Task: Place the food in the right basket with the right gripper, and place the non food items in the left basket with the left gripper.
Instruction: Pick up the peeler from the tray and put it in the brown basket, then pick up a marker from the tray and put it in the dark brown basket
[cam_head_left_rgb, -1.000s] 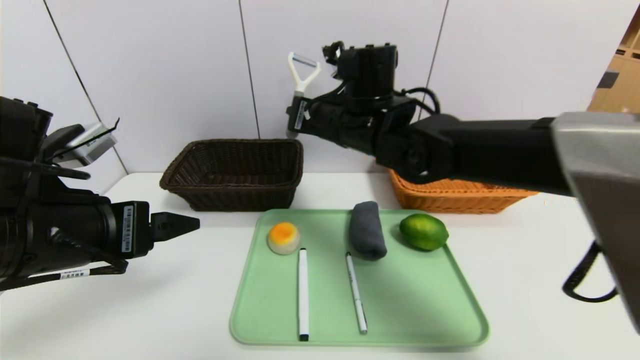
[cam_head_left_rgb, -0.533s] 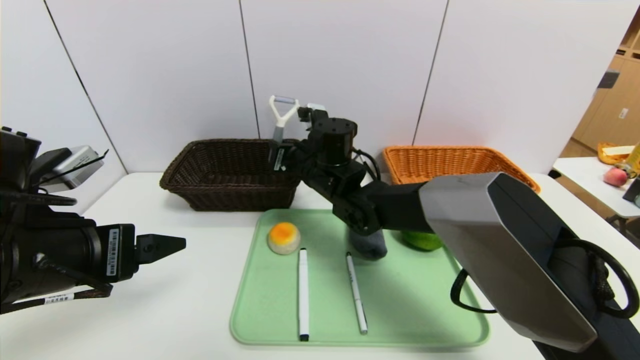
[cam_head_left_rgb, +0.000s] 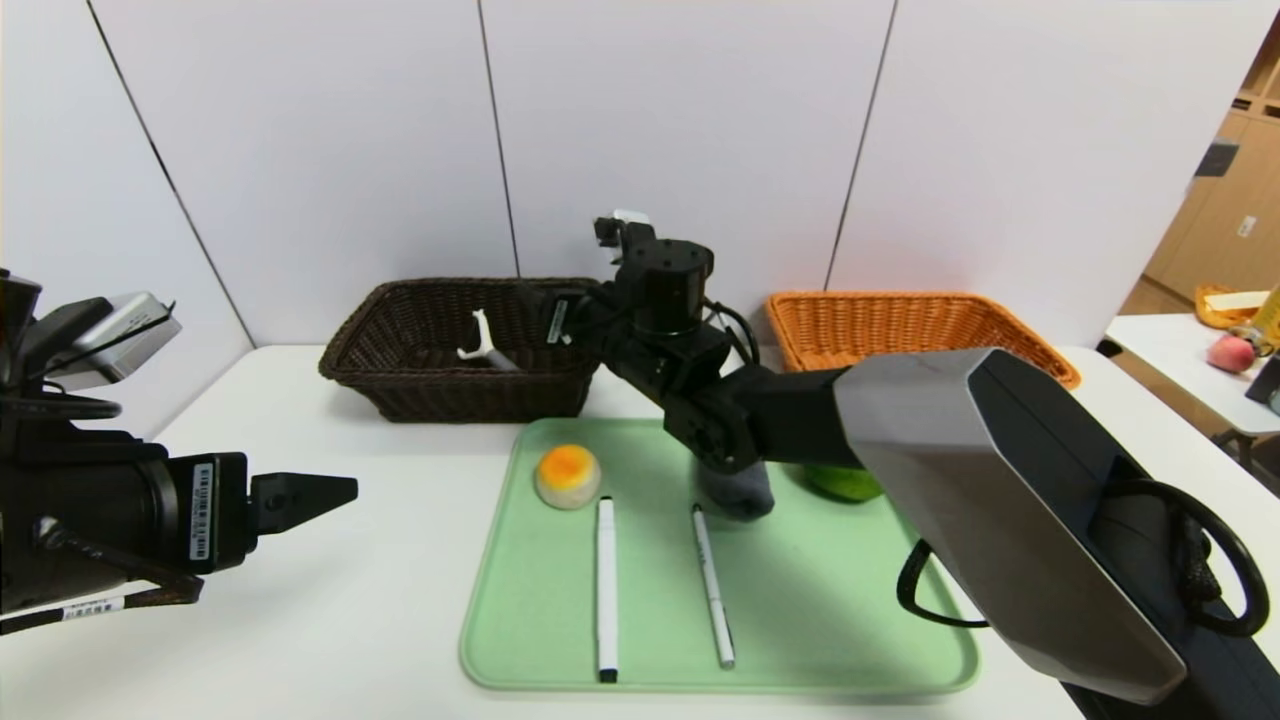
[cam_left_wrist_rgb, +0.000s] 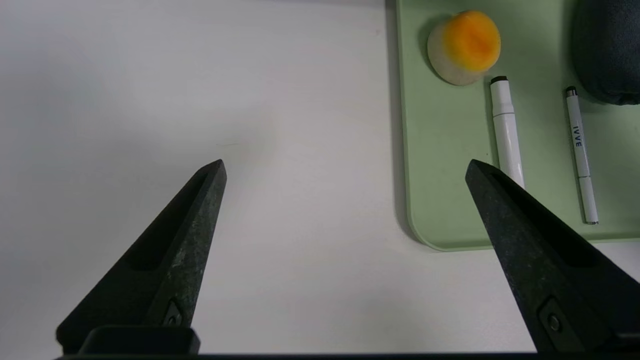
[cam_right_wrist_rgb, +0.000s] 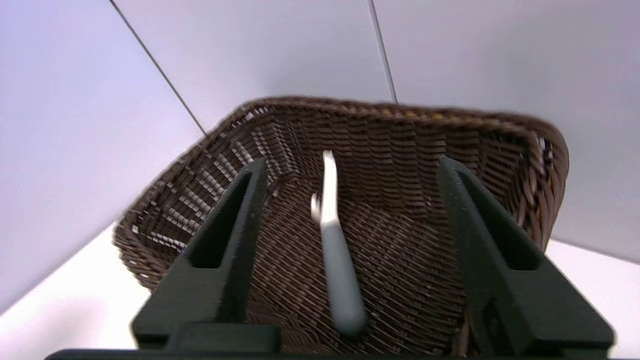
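The white Y-peeler (cam_head_left_rgb: 485, 345) with its grey handle lies in the dark brown basket (cam_head_left_rgb: 400, 300), blurred in the right wrist view (cam_right_wrist_rgb: 332, 240). My right gripper (cam_head_left_rgb: 540, 318) is open and empty at that basket's right rim (cam_right_wrist_rgb: 351, 161). My left gripper (cam_head_left_rgb: 340, 492) is open and empty over bare table left of the green tray (cam_left_wrist_rgb: 345, 165). On the tray (cam_head_left_rgb: 820, 600) are the bun (cam_head_left_rgb: 568, 475), two white pens (cam_head_left_rgb: 606, 590) (cam_head_left_rgb: 712, 585), the grey cloth (cam_head_left_rgb: 738, 492) and the lime (cam_head_left_rgb: 845, 482). The right arm partly hides the cloth and lime. The orange basket (cam_head_left_rgb: 900, 320) is empty.
My right arm's grey upper link (cam_head_left_rgb: 1000, 480) crosses above the tray's right side and the table's right front. A wall stands right behind both baskets. A side table with fruit (cam_head_left_rgb: 1230, 350) is at the far right.
My right gripper has opened and the peeler has dropped from it into the dark brown basket. My left gripper has drawn back a little to the left.
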